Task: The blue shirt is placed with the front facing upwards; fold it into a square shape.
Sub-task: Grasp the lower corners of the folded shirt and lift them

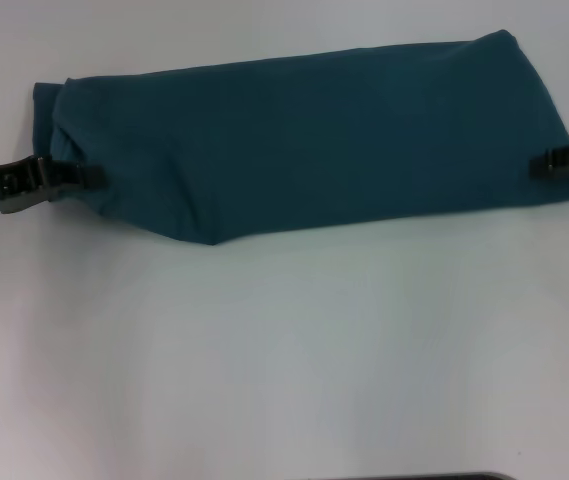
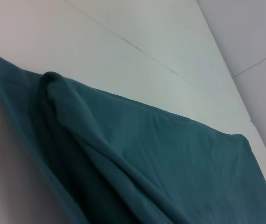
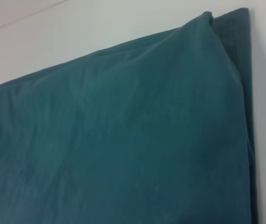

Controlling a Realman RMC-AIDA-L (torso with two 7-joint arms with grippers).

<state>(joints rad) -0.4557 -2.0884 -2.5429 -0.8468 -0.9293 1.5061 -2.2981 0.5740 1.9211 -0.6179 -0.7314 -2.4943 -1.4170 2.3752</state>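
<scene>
Shirt (image 1: 314, 140): print, collar and label not showing; folded into a long band, long axis running left to right, right end tilting slightly far. Lying on the far half of the white table (image 1: 284, 350). Left gripper (image 1: 89, 175) is meeting the shirt's left edge, right gripper (image 1: 544, 163) its right edge; arms cut off by the frame. Finger opening: cannot tell. Grip: left most likely on the shirt's edge; right cannot tell.
</scene>
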